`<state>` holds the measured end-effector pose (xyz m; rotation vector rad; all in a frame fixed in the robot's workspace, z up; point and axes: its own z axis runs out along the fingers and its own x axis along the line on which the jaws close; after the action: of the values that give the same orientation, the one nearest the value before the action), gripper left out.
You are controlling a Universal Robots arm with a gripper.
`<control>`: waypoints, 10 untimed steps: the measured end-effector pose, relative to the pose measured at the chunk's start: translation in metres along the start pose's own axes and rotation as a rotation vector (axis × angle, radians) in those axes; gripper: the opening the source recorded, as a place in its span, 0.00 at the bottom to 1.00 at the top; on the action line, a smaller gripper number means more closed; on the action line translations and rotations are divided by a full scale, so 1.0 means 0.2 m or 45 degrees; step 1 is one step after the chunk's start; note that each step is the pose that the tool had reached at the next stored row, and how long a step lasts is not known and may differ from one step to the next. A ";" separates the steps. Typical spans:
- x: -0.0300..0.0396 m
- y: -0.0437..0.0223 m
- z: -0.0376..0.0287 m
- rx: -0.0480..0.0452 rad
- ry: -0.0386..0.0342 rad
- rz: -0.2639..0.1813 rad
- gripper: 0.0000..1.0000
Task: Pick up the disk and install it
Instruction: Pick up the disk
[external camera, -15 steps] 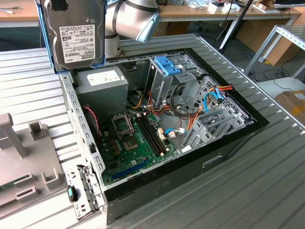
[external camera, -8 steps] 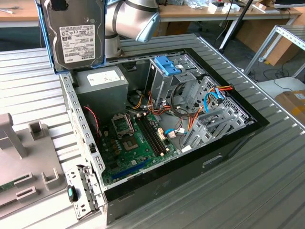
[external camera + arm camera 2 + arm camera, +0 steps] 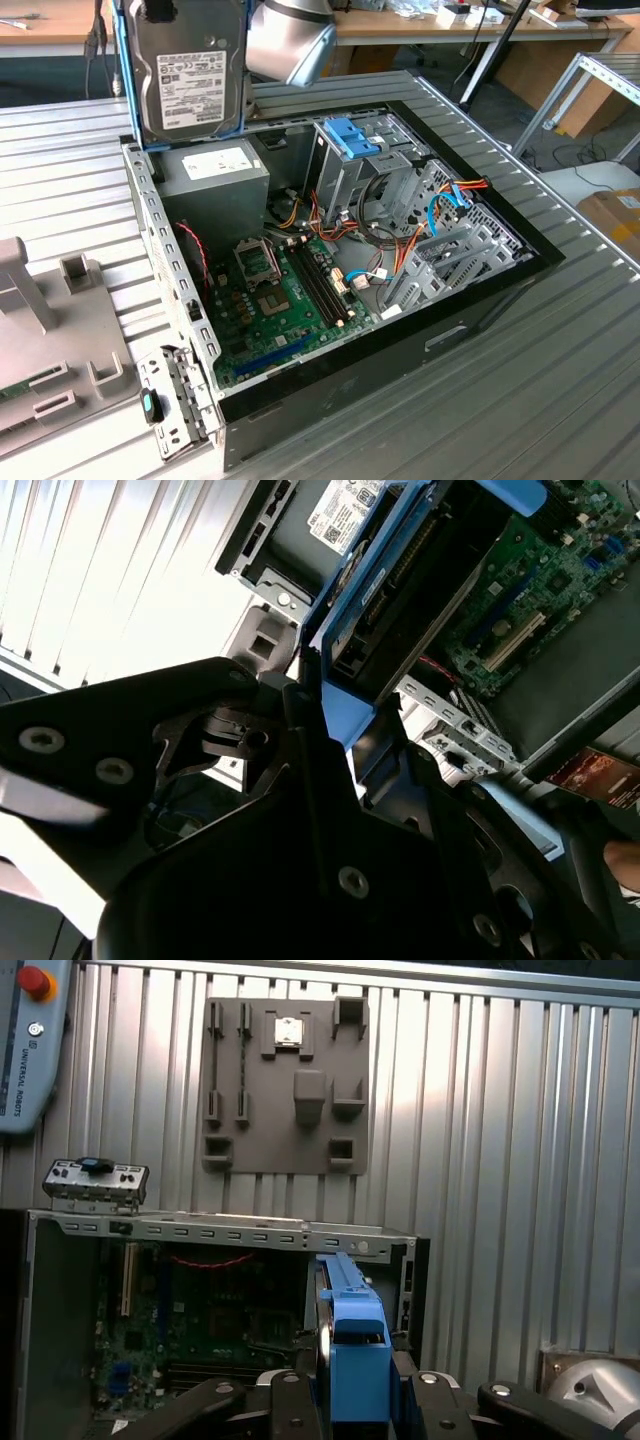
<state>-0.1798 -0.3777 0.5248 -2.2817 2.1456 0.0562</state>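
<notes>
Disk (image 3: 190, 75), clamped upright in hand (image 3: 355, 1400), hangs over case (image 3: 160, 250) rim, open air around; cage (image 3: 350, 160) and cables (image 3: 398, 245) crowd case interior.

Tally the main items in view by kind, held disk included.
disk: 1, gripped by the claw above the case
open computer case: 1
grey fixture plate: 1
teach pendant: 1
Total: 4
</notes>
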 end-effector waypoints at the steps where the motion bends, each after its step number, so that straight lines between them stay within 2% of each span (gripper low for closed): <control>1: 0.001 -0.016 0.000 0.000 -0.0001 0.000 0.36; 7: 0.006 -0.100 -0.001 -0.001 -0.0001 0.002 0.36; 9: 0.011 -0.156 0.000 -0.001 -0.0001 0.003 0.36; 10: 0.014 -0.173 0.001 -0.001 -0.0002 0.004 0.36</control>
<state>-0.1452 -0.3783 0.5239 -2.2790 2.1492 0.0571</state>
